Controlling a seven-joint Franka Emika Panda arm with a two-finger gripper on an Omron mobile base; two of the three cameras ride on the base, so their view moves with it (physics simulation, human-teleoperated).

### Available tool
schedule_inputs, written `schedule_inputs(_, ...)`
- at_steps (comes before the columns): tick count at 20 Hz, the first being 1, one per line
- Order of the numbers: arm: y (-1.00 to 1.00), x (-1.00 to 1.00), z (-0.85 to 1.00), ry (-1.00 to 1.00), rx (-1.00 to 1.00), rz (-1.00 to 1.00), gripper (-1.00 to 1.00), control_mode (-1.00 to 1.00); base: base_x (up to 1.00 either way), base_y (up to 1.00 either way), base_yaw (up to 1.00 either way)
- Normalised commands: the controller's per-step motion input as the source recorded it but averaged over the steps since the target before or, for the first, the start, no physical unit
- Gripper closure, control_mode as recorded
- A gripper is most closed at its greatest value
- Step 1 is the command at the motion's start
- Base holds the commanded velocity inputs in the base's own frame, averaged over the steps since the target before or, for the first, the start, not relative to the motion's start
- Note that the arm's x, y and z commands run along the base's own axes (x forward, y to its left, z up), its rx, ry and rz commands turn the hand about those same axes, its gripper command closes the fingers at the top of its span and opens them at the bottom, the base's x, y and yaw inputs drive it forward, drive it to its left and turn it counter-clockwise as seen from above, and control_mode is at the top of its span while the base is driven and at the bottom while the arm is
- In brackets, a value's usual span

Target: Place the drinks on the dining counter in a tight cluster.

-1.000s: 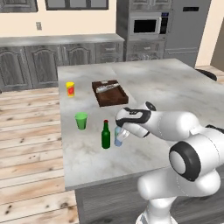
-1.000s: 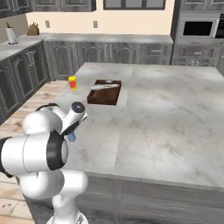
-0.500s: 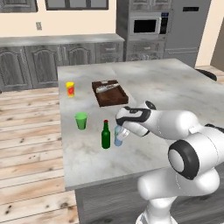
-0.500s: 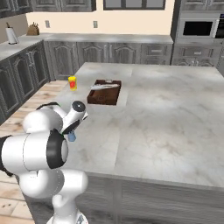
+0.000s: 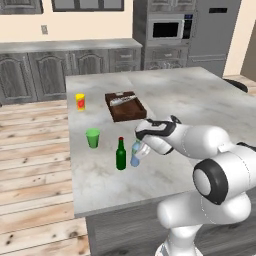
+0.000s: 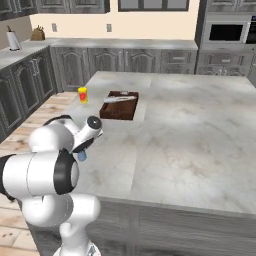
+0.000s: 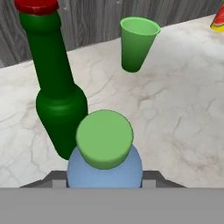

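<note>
In the left base view, near the middle of the frame, I see the gripper (image 5: 140, 151) pinching the small clear-blue water bottle (image 5: 136, 154); the bottle leans a little toward the arm, and I cannot tell if its bottom touches the pale marble dining counter (image 5: 200, 107). Just to the left of it stands the dark green glass bottle (image 5: 120, 154) with a red cap, upright on the counter. In the hand view the water bottle's green cap (image 7: 104, 138) is at the lower middle, and the green bottle is directly behind it, at the left. The green cup (image 5: 93, 138) stands further left and up in the left base view. The yellow cup (image 5: 80, 101) and the brown tray (image 5: 125, 105) are higher in the frame, well apart from the bottles.
</note>
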Motion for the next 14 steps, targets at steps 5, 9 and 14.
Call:
schedule_inputs(5,-0.01,0.0,-0.01,0.0,0.02,0.0,1.0,-1.0,0.0,0.0,0.0)
schedule_inputs(9,0.0,0.0,0.0,0.0,0.0,0.0,1.0,-1.0,0.0,0.0,0.0)
schedule_inputs(14,0.0,0.0,0.0,0.0,0.0,0.0,-1.0,-1.0,0.0,0.0,0.0)
